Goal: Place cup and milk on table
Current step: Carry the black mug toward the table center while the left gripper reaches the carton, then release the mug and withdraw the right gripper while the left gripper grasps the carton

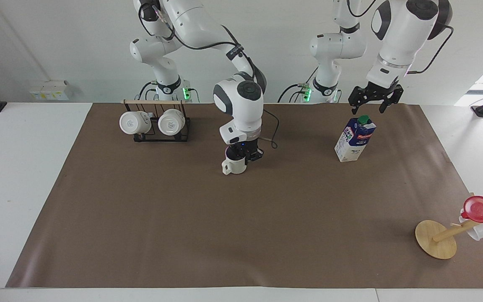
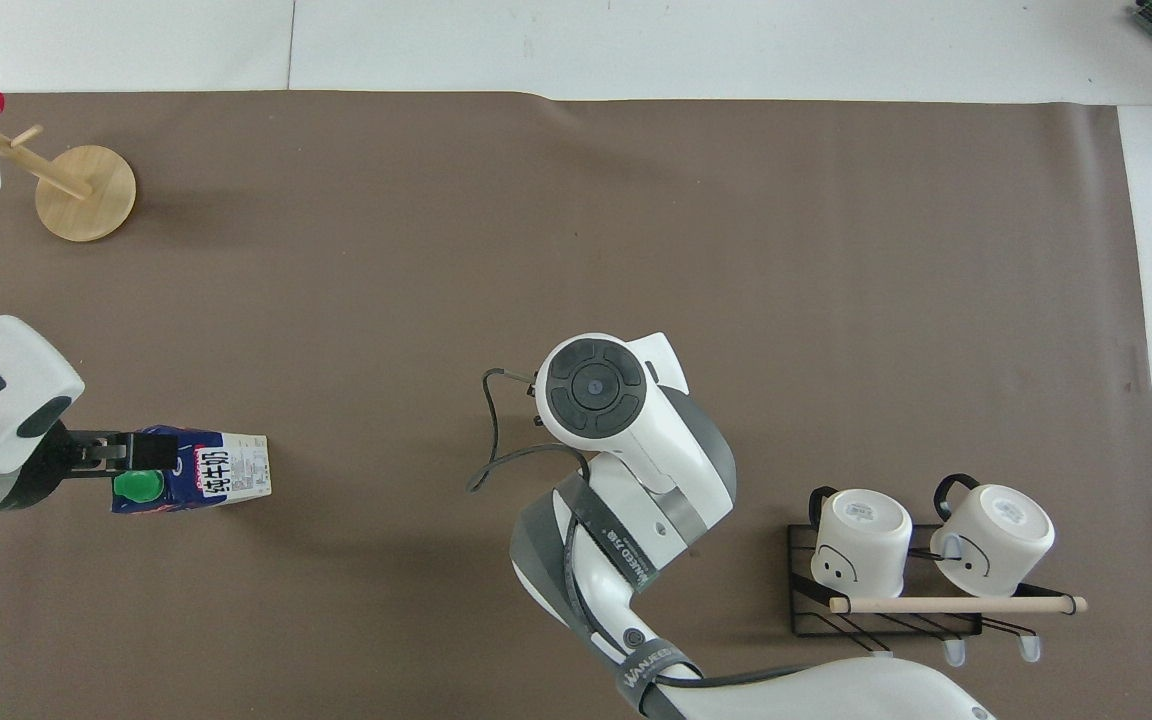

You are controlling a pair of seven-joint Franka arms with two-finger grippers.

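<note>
The cream-white cup (image 1: 234, 166) stands on the brown mat (image 1: 224, 235) of the table (image 1: 15, 188), near the middle of the mat. My right gripper (image 1: 243, 154) comes straight down onto it and is shut on its rim; in the overhead view the arm's wrist hides both. The blue-and-white milk (image 1: 354, 140) carton stands upright on the mat toward the left arm's end, its green cap (image 2: 136, 487) on top. My left gripper (image 1: 367, 108) hangs open just above the carton's top, not touching it, and shows over the carton's cap end (image 2: 121, 462) from above.
A black wire rack (image 1: 155, 126) with two white mugs sits near the right arm's base. A round bamboo stand (image 1: 435, 240) carrying a red mug and a white mug stands toward the left arm's end, farther from the robots.
</note>
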